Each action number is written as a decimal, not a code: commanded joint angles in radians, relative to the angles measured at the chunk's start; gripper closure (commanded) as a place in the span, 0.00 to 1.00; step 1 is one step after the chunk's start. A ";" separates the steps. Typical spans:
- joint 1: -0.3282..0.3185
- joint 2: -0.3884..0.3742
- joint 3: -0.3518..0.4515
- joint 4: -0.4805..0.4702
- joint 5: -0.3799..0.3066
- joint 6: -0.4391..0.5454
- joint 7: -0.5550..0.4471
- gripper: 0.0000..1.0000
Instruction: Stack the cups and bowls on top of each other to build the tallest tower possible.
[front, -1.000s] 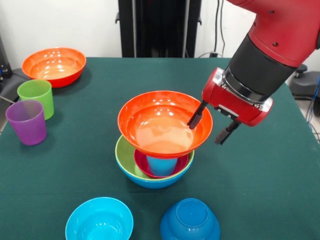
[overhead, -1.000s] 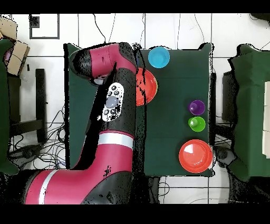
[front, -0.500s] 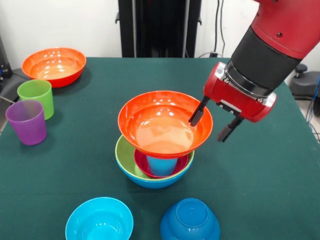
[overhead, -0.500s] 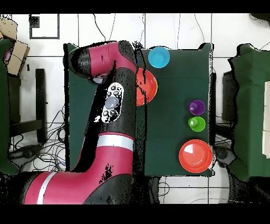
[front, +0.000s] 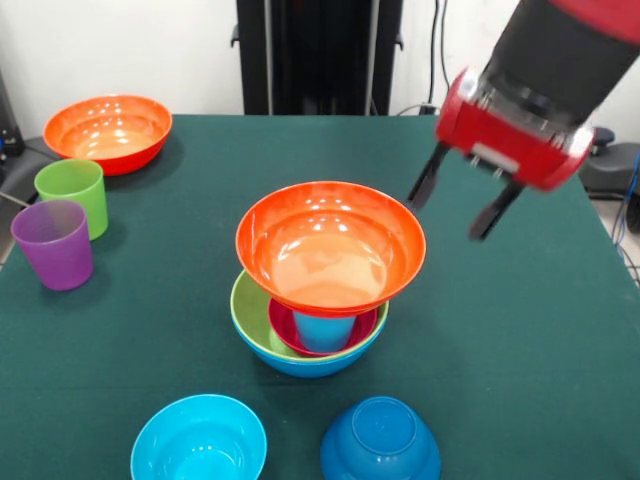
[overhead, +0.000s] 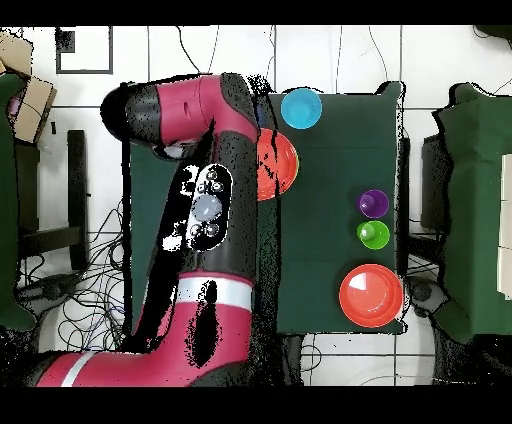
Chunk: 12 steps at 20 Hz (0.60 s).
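We see the tower (front: 318, 300) topped by an orange bowl (front: 330, 245); the tool (front: 461, 203) hangs wide and empty, cups (front: 62, 228) and other bowls unstacked.

Two orange bowls: one on the tower (front: 330, 248), one loose (front: 107, 132). One lime green bowl (front: 245, 318), one blue base bowl (front: 310, 365), one magenta bowl (front: 285, 332), one cyan bowl (front: 198, 440), one dark blue bowl upside down (front: 380, 440). Three cups: lime green (front: 73, 195), purple (front: 54, 243), light blue (front: 322, 330).

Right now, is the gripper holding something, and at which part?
Nothing is held. The gripper is open and empty, in the air beside the orange bowl on top of the tower, not touching it.
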 joint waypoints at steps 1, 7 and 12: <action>0.024 -0.232 0.122 0.247 0.062 0.100 -0.158 0.00; 0.019 -0.305 0.141 0.414 0.073 -0.035 -0.163 0.00; 0.006 -0.370 0.161 0.548 0.086 -0.149 -0.156 0.00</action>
